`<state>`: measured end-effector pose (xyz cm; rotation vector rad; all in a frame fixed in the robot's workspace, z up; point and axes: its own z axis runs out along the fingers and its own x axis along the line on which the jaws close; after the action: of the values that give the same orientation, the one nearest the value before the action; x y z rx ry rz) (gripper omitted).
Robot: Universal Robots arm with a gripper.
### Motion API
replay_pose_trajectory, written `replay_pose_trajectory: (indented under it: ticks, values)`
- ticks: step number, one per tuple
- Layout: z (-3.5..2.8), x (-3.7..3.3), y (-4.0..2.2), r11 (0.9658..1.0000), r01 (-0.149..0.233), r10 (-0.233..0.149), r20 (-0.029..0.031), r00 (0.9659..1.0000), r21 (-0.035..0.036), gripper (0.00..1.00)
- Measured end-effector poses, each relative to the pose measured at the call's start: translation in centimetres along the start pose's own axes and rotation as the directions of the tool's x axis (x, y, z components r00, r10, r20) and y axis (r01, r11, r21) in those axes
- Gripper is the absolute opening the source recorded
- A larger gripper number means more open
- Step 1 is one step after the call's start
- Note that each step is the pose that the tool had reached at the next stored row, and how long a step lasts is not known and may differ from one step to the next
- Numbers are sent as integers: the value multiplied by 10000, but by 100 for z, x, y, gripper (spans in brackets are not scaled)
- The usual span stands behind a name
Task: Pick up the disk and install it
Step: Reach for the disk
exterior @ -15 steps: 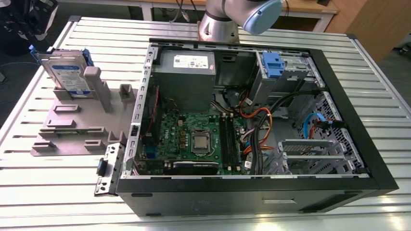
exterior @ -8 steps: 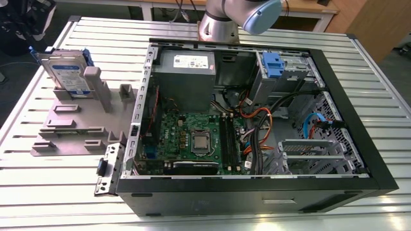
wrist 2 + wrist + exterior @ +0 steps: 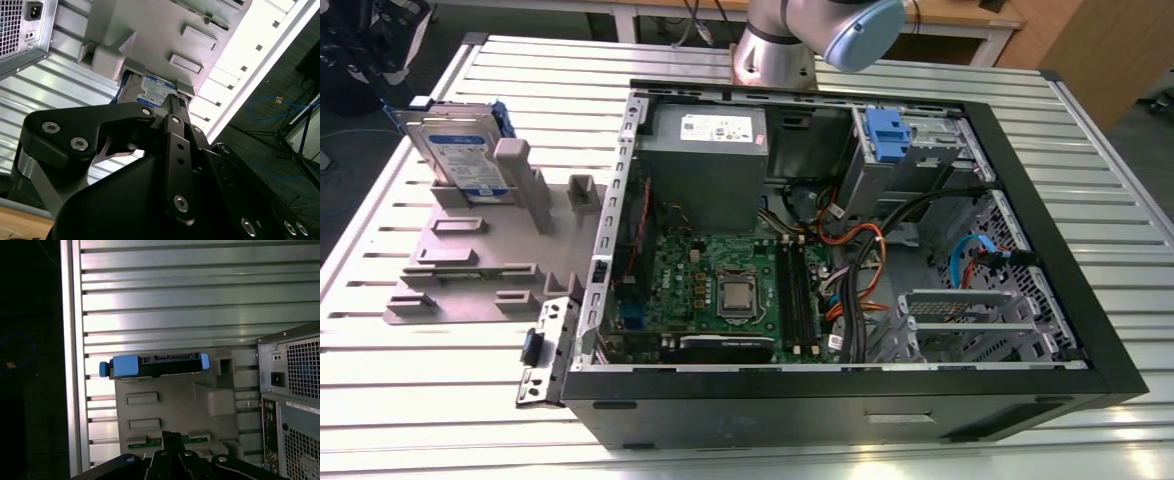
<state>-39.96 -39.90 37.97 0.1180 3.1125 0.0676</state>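
The disk point(image 3: 460, 150) is a silver drive with a white-and-blue label and blue rails. It stands upright on its edge in the grey slotted stand point(image 3: 467, 270) at the exterior view's left, beside the open computer case point(image 3: 1041, 230). In the first wrist view I look down on the disk point(image 3: 155, 365) edge-on, at the end of the stand point(image 3: 170, 410). My gripper point(image 3: 170, 436) hangs well above the stand, fingers together and empty, clear of the disk. In the second wrist view the gripper point(image 3: 172, 102) partly covers the disk point(image 3: 152, 90).
The case lies open on a ribbed metal table point(image 3: 1067, 110), showing a motherboard point(image 3: 720, 290), power supply point(image 3: 707, 150) and cables. A blue carrier point(image 3: 887, 135) sits in the drive bay at the case's far corner. The table edge point(image 3: 70, 365) runs close to the stand.
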Motion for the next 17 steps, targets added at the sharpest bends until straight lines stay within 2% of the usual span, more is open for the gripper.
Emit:
replay_pose_trajectory:
  ticks: [17]
  values:
    - [1,88,-7,10000,0,0,-1,10000,1,11]
